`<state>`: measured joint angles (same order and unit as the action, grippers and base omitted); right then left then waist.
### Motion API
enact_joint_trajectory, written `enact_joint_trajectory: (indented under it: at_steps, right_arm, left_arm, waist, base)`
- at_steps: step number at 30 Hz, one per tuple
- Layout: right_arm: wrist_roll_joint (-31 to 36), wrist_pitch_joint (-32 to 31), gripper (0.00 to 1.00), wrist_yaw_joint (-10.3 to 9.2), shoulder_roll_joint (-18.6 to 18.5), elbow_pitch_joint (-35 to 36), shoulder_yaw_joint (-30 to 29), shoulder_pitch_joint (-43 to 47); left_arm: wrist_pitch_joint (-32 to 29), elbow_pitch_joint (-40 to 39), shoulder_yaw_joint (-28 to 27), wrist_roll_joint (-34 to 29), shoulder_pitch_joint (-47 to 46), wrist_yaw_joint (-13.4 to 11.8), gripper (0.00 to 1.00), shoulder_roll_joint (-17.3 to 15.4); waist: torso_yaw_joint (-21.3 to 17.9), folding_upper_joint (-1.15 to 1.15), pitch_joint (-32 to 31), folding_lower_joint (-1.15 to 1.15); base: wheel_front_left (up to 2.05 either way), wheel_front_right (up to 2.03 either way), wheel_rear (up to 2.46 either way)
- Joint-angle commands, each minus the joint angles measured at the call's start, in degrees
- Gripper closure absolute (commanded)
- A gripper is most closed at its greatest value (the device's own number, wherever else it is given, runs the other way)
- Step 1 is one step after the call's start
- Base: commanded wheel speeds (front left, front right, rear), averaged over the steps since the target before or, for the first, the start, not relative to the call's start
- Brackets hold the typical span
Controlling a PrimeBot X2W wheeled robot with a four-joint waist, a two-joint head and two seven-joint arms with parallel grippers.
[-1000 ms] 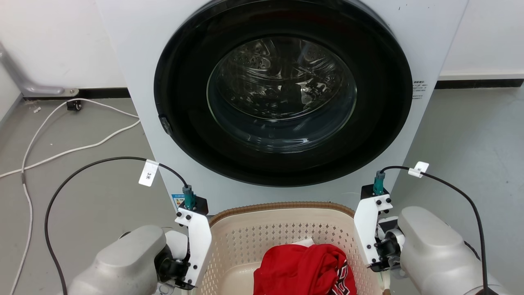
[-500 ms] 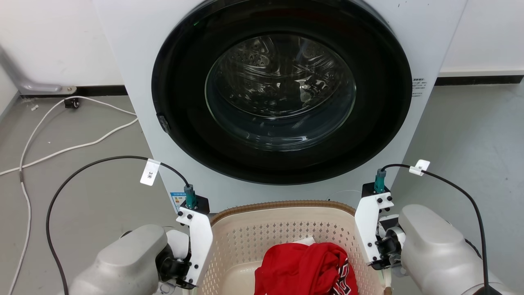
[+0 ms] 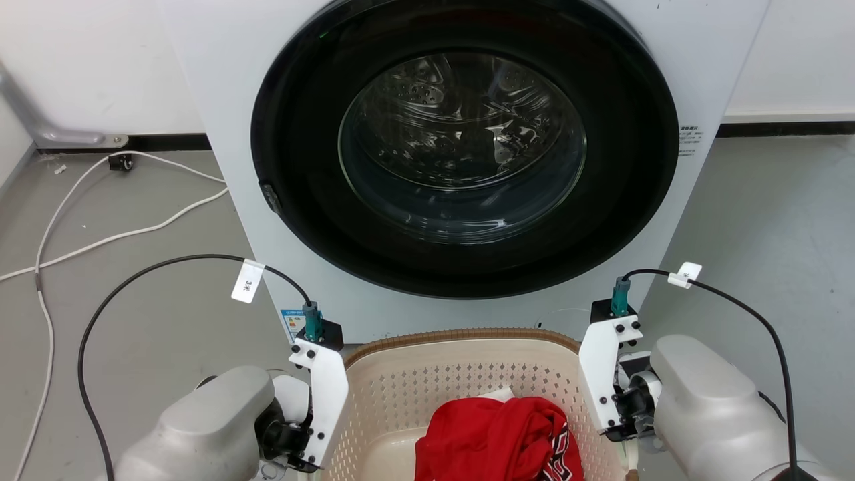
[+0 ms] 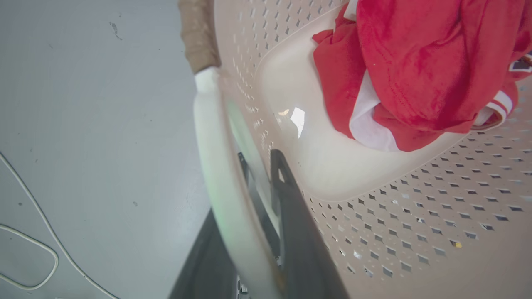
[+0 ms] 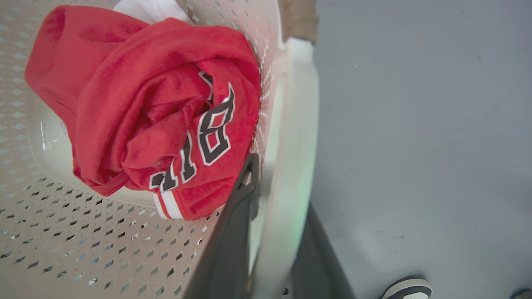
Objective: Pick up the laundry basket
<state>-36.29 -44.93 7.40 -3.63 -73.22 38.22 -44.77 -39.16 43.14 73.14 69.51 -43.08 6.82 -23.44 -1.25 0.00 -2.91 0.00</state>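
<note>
Two grippers hold the laundry basket, which sits low between the forearms, just in front of the foot of the washing machine. Whether its base is on the floor I cannot tell.

The left gripper is clamped on the white left handle, with one dark finger inside the perforated wall and the other outside. The right gripper pinches the right handle the same way.

The basket looks light: thin cream plastic, stiff enough to keep its shape but likely to flex at the walls. Its one red jersey is soft, bunched toward the right wall, and adds little weight. The handles are smooth and glossy, so they could slip if one arm rises ahead of the other; an even two-sided lift seems wise.

The far rim is near the machine's front, so the open room is upward and back toward the robot. A white cable lies on the floor well off to the left. What looks like a shoe shows at the bottom of the right wrist view, near the right arm.
</note>
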Motion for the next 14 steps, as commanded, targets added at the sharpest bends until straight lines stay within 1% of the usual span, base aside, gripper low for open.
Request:
enact_joint_trajectory:
  at_steps: [1, 14]
  right_arm:
    - [0.07, 0.59, 1.0, 0.16, 0.53, 0.38, 0.24, -1.65]
    - [0.05, 0.78, 1.0, 0.17, 0.8, 0.11, 0.31, -1.8]
  left_arm:
    - [-0.53, -1.0, 0.5, -0.31, 0.41, 1.14, 1.0, 0.96]
    - [-0.63, -0.49, 0.52, -0.5, 0.85, 1.14, 1.0, 1.55]
  waist:
    - [0.04, 0.0, 0.08, 0.0]
    - [0.46, 0.0, 0.84, 0.0]
  base:
    - [0.0, 0.0, 0.0]
    - [0.0, 0.0, 0.0]
